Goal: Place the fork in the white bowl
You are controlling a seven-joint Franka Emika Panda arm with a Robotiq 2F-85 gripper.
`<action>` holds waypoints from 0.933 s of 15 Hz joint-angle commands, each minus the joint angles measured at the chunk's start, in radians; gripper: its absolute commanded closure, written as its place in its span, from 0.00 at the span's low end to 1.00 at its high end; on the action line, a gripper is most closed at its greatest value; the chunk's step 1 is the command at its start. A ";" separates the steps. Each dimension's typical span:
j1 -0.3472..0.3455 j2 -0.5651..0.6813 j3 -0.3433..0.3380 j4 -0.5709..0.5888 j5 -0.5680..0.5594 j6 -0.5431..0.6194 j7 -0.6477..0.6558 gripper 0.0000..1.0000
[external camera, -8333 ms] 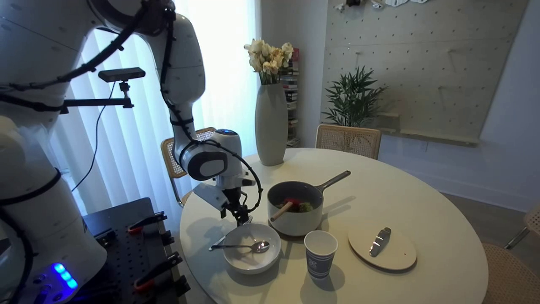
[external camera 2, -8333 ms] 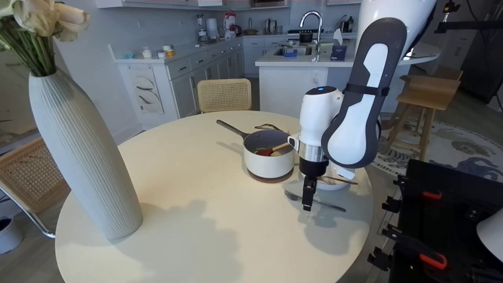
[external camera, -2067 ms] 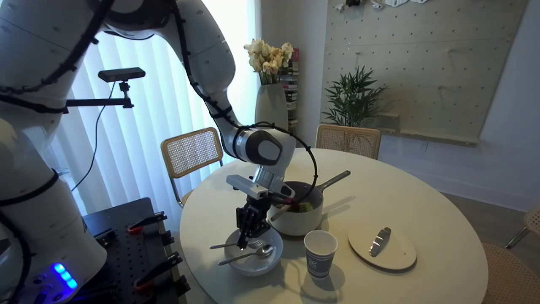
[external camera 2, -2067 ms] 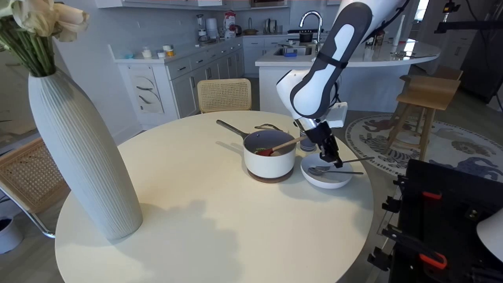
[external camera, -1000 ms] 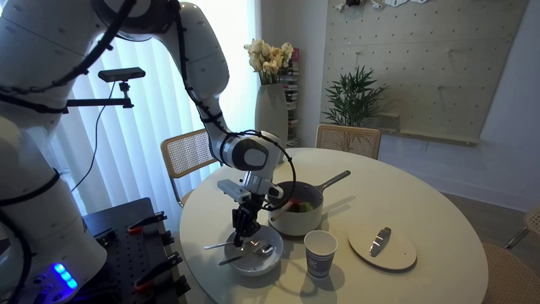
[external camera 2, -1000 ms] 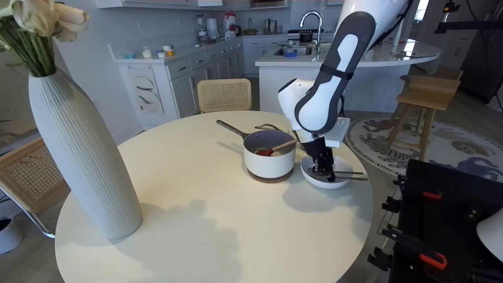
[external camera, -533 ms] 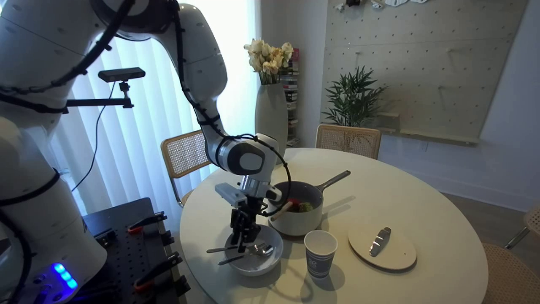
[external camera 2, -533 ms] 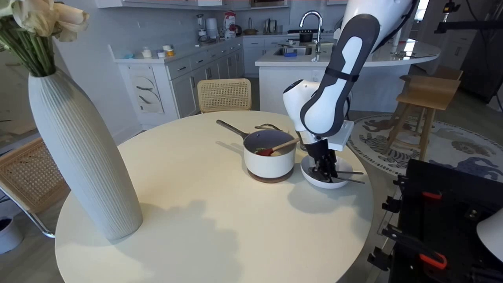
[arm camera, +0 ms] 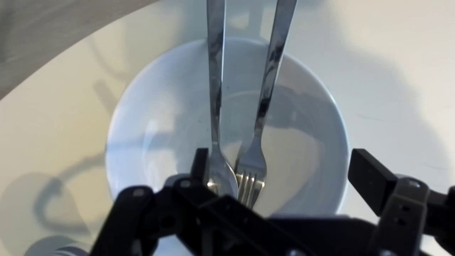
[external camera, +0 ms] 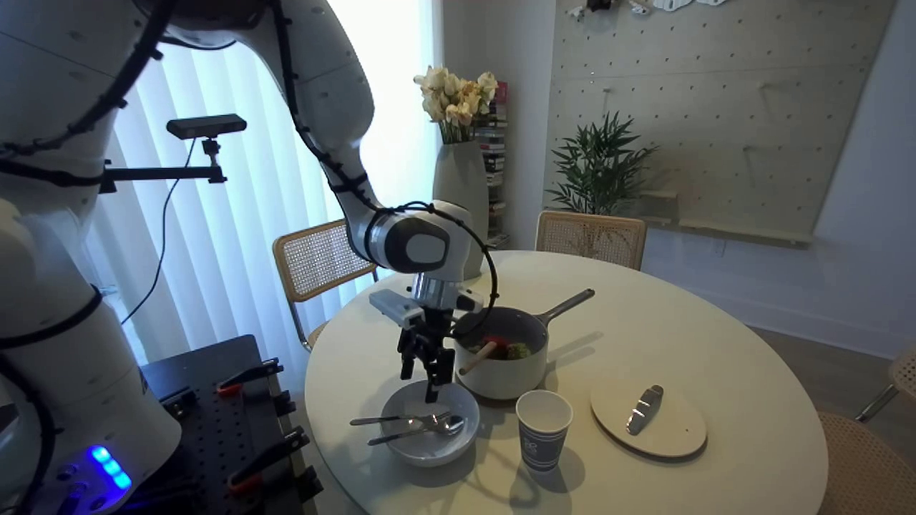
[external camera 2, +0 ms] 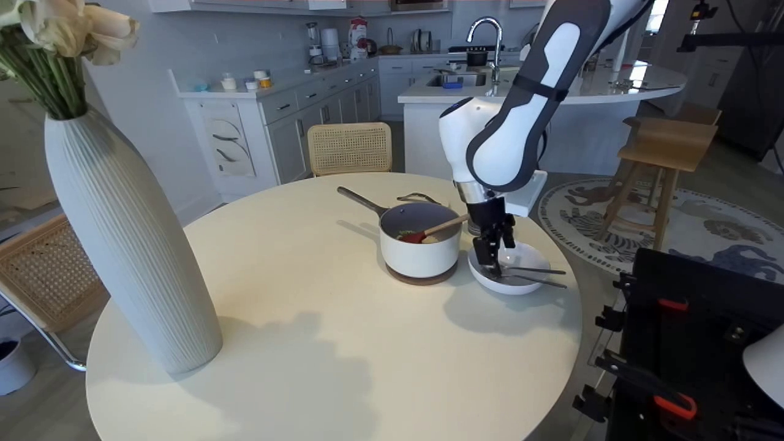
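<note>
- Well, your end effector (external camera: 419,383) stands wide open above the white bowl (arm camera: 302,153), its fingers (arm camera: 371,181) well apart, and it has hold of nothing.
- Your fork (arm camera: 267,89) is in that bowl — tines inside, handle leaning across the rim and jutting out past it.
- Beside it you have a spoon (arm camera: 215,89) lying much the same way; whether the two heads touch, you cannot tell from these views.
- In the wrist view one finger hides part of the spoon's head, while the fork shows in the gap between the fingers.
- Near the bowl on your desk (external camera: 630,322) stand a cup (external camera: 542,433) with a dark printed band and a pale pan (external camera: 501,375) with a dark handle.
- Inside the pan you can see green bits (external camera: 518,350) and a red-headed utensil (external camera 2: 442,226), its wooden handle resting on the rim.
- Farther along you find a flat pale plate (external camera: 665,438) with a short silver utensil (external camera: 645,410) lying on it.
- In both exterior views a vase (external camera 2: 135,245) of pale flowers (external camera: 458,96) stands on the desk — well apart from the bowl.
</note>
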 commanded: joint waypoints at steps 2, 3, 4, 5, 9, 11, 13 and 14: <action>0.019 -0.176 0.006 -0.104 -0.009 -0.024 -0.017 0.00; 0.016 -0.209 0.014 -0.127 -0.003 -0.029 -0.032 0.00; 0.013 -0.245 0.023 -0.155 0.001 -0.026 -0.044 0.00; 0.010 -0.278 0.031 -0.180 0.007 -0.026 -0.060 0.00; 0.009 -0.444 0.059 -0.298 0.027 -0.001 -0.107 0.00; 0.008 -0.542 0.074 -0.354 0.079 0.044 -0.129 0.00; 0.019 -0.639 0.084 -0.402 0.153 0.095 -0.132 0.00; 0.026 -0.679 0.088 -0.429 0.152 0.120 -0.111 0.00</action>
